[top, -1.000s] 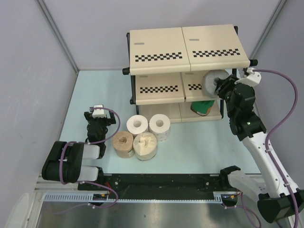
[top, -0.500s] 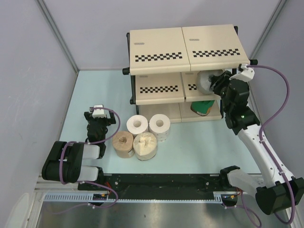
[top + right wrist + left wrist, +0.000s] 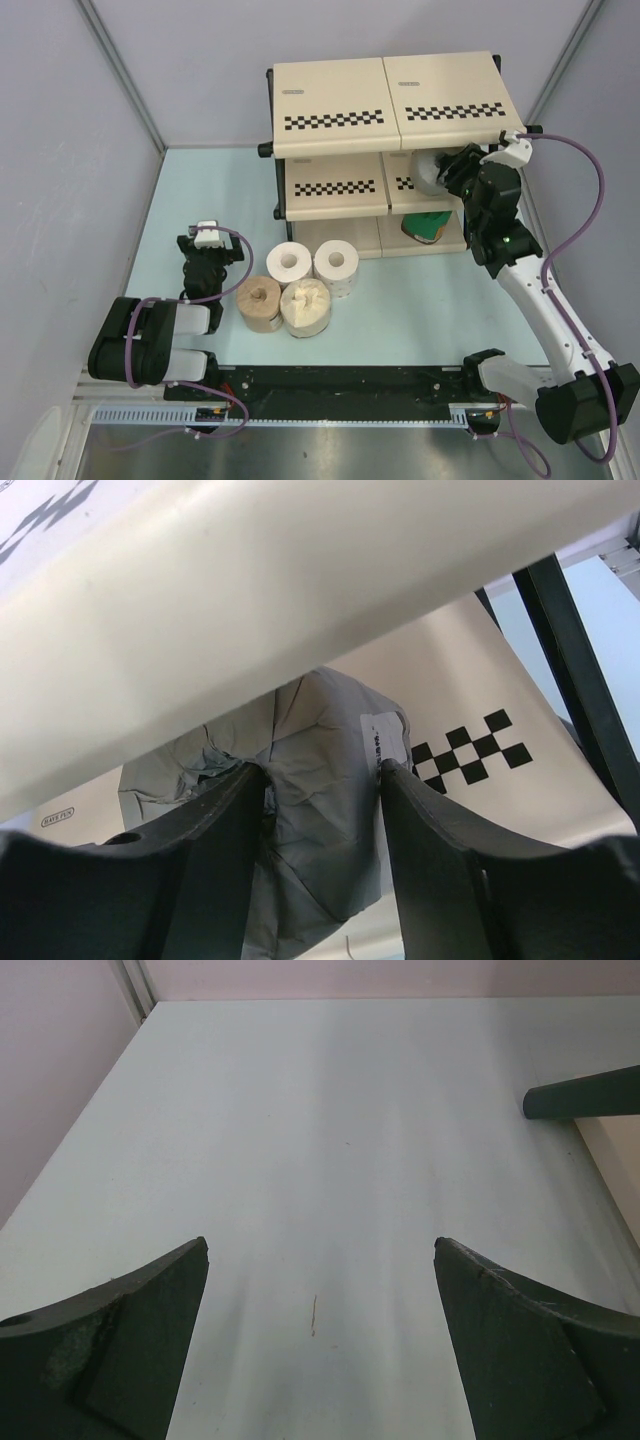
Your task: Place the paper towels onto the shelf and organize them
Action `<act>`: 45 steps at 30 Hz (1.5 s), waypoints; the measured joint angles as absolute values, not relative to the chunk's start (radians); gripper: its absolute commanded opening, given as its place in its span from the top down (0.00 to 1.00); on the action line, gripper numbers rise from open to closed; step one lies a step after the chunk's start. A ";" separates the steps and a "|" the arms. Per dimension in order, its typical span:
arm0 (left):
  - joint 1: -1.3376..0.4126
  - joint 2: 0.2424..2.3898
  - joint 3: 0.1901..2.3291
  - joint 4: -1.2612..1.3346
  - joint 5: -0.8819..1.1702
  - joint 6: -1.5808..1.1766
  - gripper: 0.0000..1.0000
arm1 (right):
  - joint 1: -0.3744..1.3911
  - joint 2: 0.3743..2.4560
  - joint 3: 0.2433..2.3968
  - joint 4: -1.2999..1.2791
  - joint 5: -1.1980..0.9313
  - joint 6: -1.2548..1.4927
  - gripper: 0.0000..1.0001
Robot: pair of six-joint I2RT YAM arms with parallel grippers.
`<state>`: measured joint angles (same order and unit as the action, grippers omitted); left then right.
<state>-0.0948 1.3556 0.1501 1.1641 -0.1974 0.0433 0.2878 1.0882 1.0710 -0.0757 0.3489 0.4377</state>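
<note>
Four paper towels (image 3: 300,287) left on worktop (image 3: 400,300); green roll (image 3: 424,225) shelved low; grey roll (image 3: 330,810) on the shelf (image 3: 330,185) mid-tier, seemingly clasped by right claw (image 3: 322,770); left claw (image 3: 320,1250) wide

place: robotics lab test cell | walls: plain pale grey partition panels (image 3: 60,200) met by a bare metal corner post (image 3: 120,75) | surface: pale blue-green bench (image 3: 420,310) | rig: black-and-white left robot arm (image 3: 150,340) and right robot arm (image 3: 545,310) trailing lilac cables, bolted to a black rail (image 3: 340,380) | prop: cream three-tier shelf on black tube frame (image 3: 330,100) standing on the bench
</note>
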 measured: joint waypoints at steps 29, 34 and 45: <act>-0.095 1.356 0.150 1.164 -0.197 0.043 0.00 | 0.284 0.917 1.072 -0.134 0.294 0.441 0.36; -0.095 1.356 0.150 1.164 -0.197 0.043 0.00 | 0.284 0.847 1.072 -0.190 0.262 0.441 0.36; -0.095 1.356 0.150 1.164 -0.197 0.044 0.00 | 0.449 0.783 1.048 -0.307 0.190 0.459 0.34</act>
<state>-0.0948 1.3556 0.1501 1.1641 -0.1974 0.0437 0.4492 0.7834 1.0485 -0.3073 0.1902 0.4595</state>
